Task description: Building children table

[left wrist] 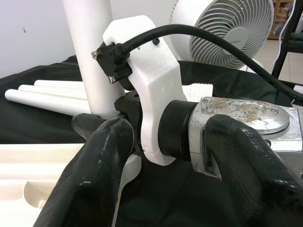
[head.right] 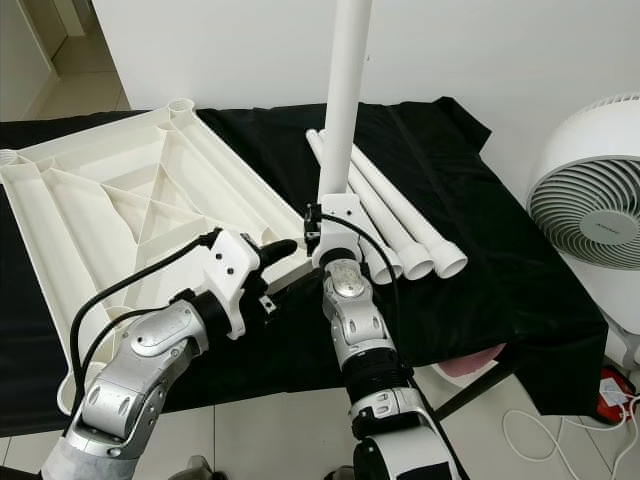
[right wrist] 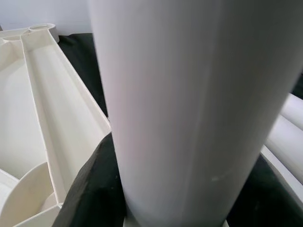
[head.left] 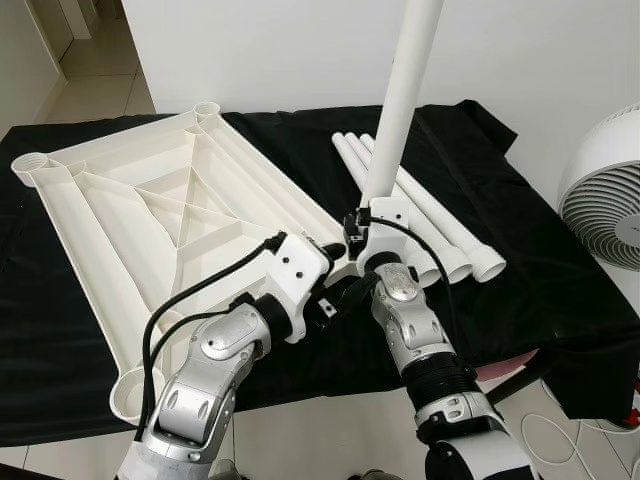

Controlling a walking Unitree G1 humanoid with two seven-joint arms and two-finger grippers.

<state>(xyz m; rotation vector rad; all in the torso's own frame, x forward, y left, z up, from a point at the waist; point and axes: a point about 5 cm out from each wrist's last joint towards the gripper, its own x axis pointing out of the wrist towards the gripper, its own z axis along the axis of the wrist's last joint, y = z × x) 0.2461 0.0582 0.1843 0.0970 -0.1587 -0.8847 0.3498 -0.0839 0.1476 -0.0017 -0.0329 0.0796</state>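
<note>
While the right gripper (head.left: 368, 262) clasps 1 upright leg (head.left: 400, 110) at the tabletop's (head.left: 150, 210) near-right corner socket, the left gripper (left wrist: 165, 156) spreads open beside it; next, press the leg home.

This looks like a room in a home. Pale glossy floor tiles (head.left: 300, 440) run under a desk draped in a black cloth (head.left: 520, 270), and plain white walls (head.right: 500, 50) close it in. A white household fan (head.right: 590, 215) stands on the floor at the robot's right, with a cable trailing near it. At the far left a tiled hallway (head.left: 95, 70) leads off past a doorway. White plastic furniture parts (head.left: 150, 210) lie on the cloth.
</note>
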